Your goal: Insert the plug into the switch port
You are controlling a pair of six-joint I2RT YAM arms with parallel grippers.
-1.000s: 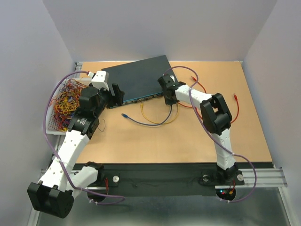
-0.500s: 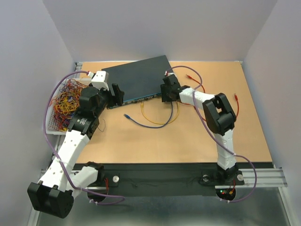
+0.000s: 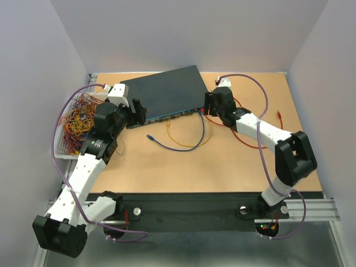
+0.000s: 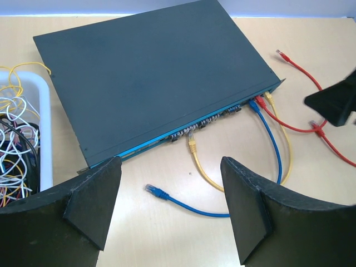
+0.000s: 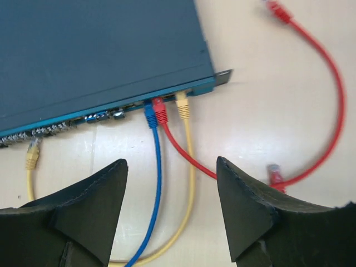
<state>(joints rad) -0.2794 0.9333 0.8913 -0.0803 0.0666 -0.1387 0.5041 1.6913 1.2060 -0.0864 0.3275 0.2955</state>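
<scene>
Left jaws and right jaws both apart, empty; loose blue plug [image 4: 158,192] lies on worktop [image 3: 222,161] just in front of switch [image 3: 164,92], axis skewed to its port row [image 4: 211,117], straight ahead of left jaws; left arm [image 3: 83,167] nearer.

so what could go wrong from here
1. The right claw is open and raised above the blue cable, red cable and yellow cable leaving the switch; coming back down could snag one and tug its plug out.
2. Whether the red plug sits fully home cannot be told; it might slip.
3. The loose red cable lies below that claw and could get dragged.
</scene>
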